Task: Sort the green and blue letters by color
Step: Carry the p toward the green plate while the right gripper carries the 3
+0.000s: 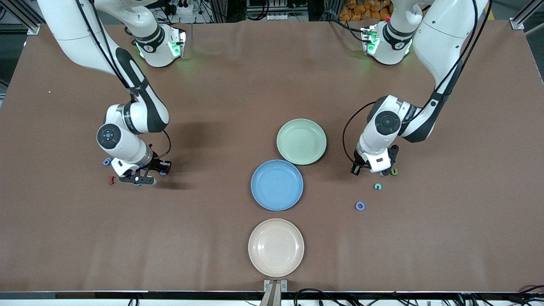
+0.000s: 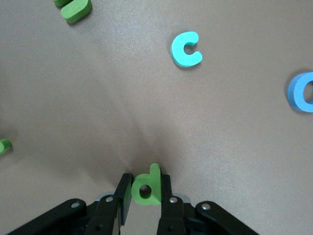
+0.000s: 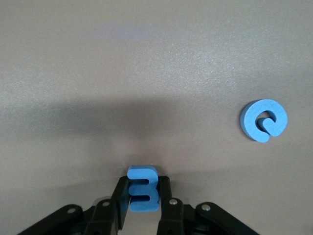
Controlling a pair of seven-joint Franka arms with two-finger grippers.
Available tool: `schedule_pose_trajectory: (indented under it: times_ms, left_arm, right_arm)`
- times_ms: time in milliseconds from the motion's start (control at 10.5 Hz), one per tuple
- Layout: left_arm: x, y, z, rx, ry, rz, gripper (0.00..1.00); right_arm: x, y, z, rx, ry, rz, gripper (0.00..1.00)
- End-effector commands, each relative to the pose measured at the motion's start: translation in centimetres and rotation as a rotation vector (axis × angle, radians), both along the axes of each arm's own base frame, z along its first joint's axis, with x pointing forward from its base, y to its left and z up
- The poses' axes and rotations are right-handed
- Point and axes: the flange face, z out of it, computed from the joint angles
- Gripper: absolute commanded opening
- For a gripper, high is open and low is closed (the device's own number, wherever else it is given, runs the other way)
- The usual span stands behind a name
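Observation:
My left gripper is shut on a lime-green letter shaped like a d, down at the table surface. In the front view this gripper sits low toward the left arm's end of the table, and another green letter lies beside it. My right gripper is shut on a blue E-shaped letter, also at table level. From the front this gripper is toward the right arm's end. A blue G-like letter lies apart from it on the table.
A green plate, a blue plate and a beige plate stand in a row mid-table. A teal C and a blue ring lie near the left gripper. A dark red piece lies by the right gripper.

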Motion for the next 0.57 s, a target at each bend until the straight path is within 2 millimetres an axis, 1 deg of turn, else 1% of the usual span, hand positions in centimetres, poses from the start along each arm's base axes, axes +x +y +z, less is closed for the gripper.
schedule_pose_trajectory:
  times_ms: [0,191,286,477]
  left_arm:
    - [-0.1,-1.6,1.8,-0.007,-0.044,-0.093,0.00]
    - [0.6,-3.1,4.1,-0.024,-0.086,-0.123,0.00]
    - [0.4,-3.8,4.8,-0.033,-0.096,-0.134,0.00]
    - [-0.3,-5.7,6.1,-0.051,-0.111,-0.162,0.00]
  right_arm:
    - [-0.1,-0.1,0.2,0.006,-0.005,0.008,0.11]
    - [1.1,0.4,1.5,0.010,-0.012,0.002,0.11]
    - [1.8,0.7,2.4,0.010,0.023,0.003,0.09]
    - [3.1,2.4,4.3,0.014,0.024,-0.007,0.08]
